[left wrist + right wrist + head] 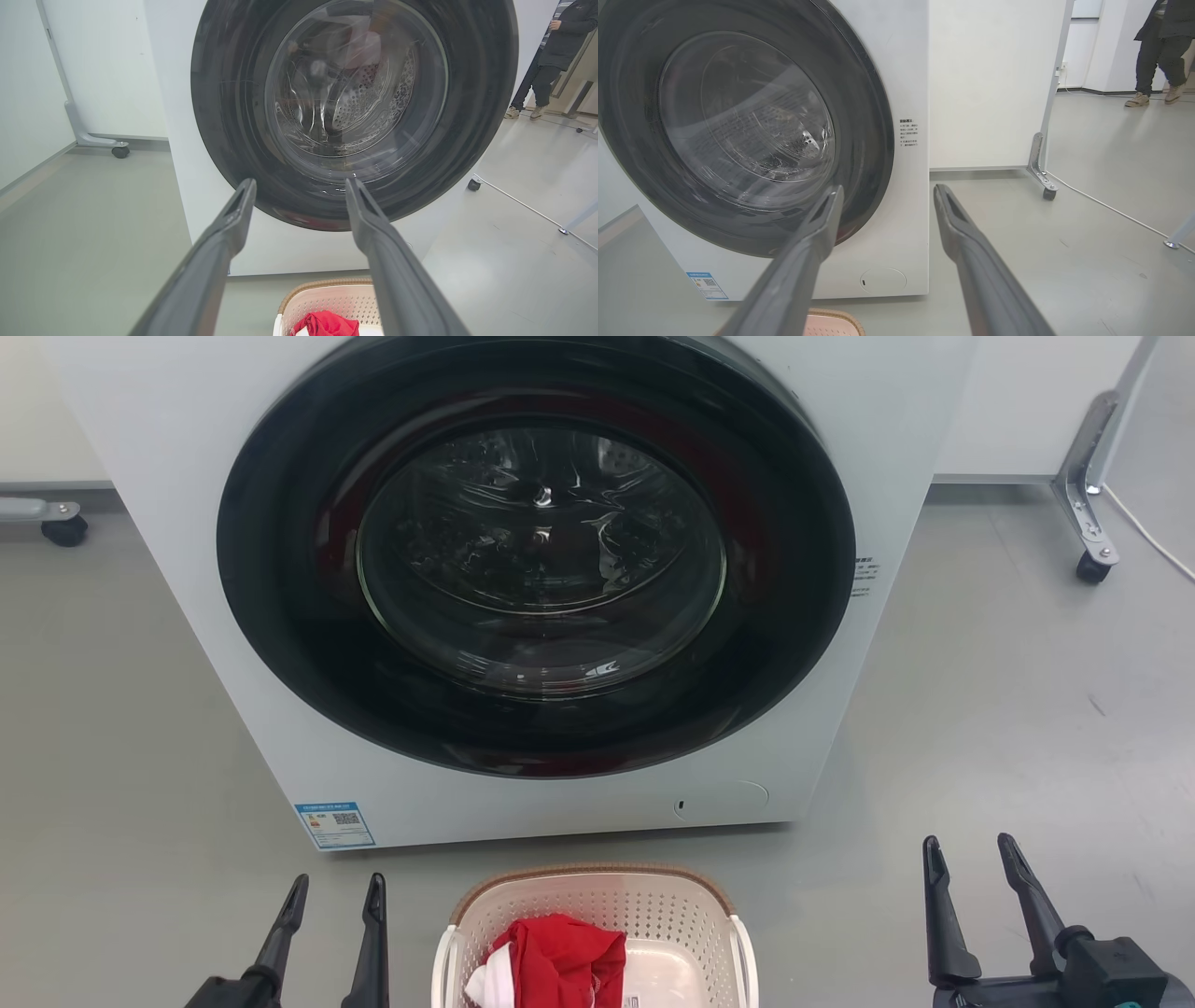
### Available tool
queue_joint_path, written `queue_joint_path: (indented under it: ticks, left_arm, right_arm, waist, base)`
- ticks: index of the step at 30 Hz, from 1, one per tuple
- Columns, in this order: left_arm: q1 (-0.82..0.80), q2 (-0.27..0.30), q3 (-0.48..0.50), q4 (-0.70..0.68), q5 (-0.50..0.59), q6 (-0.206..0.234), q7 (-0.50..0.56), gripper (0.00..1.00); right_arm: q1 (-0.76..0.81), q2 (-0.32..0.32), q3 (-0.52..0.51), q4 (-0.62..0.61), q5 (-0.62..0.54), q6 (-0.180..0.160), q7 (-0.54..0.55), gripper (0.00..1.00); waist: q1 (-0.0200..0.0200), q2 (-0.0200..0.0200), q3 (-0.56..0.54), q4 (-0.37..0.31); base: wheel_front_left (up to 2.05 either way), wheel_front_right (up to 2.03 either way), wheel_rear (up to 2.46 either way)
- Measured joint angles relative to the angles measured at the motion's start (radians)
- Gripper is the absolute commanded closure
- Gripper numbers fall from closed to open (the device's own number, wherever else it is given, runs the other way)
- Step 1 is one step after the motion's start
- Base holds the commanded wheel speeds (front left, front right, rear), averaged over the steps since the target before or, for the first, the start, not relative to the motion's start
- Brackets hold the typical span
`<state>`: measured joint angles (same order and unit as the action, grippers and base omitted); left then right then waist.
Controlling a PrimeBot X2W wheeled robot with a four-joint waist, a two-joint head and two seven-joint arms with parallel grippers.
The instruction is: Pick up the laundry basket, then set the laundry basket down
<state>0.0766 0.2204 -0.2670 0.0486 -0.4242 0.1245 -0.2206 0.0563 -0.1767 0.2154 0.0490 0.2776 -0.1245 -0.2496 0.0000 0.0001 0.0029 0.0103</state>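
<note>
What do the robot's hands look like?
The left gripper and right gripper match: jaws of two long, slim, dark grey fingers tapering to narrow tips, each hollowed along its inner face near the tip. The right pair rises from a black, blocky base.

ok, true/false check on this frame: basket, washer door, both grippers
1. The cream-white perforated plastic laundry basket with a brown woven-look rim stands on the grey floor in front of the white front-loading washing machine. True.
2. The left gripper is shut on a basket handle. False: it is open, apart from the basket, and holds nothing.
3. A red cloth lies inside the basket. True.
4. The machine's round dark glass door is swung open. False: it is closed.
5. The right gripper is open, on the basket's right, and not touching it. True.
</note>
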Motion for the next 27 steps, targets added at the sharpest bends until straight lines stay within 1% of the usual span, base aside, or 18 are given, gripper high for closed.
queue_joint_path:
  ticks: [14, 19, 20, 24, 27]
  left_arm:
    - [0.015, -0.028, 0.021, -0.012, 0.025, 0.000, 0.044, 0.00]
    - [0.015, -0.033, 0.030, -0.020, 0.049, 0.000, 0.061, 0.00]
    - [0.015, -0.034, 0.031, -0.021, 0.049, 0.000, 0.062, 1.00]
    - [0.021, -0.041, 0.024, 0.019, 0.049, -0.001, 0.062, 1.00]
    - [0.029, -0.044, 0.031, 0.027, 0.040, -0.003, 0.066, 1.00]
  right_arm:
    - [0.018, 0.013, -0.008, -0.010, -0.018, 0.000, 0.000, 0.00]
    - [0.018, 0.015, -0.010, -0.010, -0.025, 0.000, 0.000, 0.00]
    - [0.018, 0.016, -0.010, -0.010, -0.025, 0.000, 0.000, 1.00]
    - [0.028, 0.025, -0.003, 0.030, -0.024, 0.000, 0.003, 1.00]
    - [0.037, 0.030, -0.008, 0.036, -0.013, 0.003, 0.010, 1.00]
  waist:
    - [0.0000, 0.0000, -0.005, 0.003]
    - [0.0000, 0.0000, -0.005, 0.004]
    - [0.0000, 0.0000, -0.005, 0.004]
    - [0.0000, -0.0001, -0.005, 0.004]
    - [-0.0001, 0.0000, -0.005, 0.004]
  base:
    - [0.00, 0.00, 0.00]
    - [0.00, 0.00, 0.00]
    - [0.00, 0.00, 0.00]
    - [0.00, 0.00, 0.00]
    - [0.00, 0.00, 0.00]
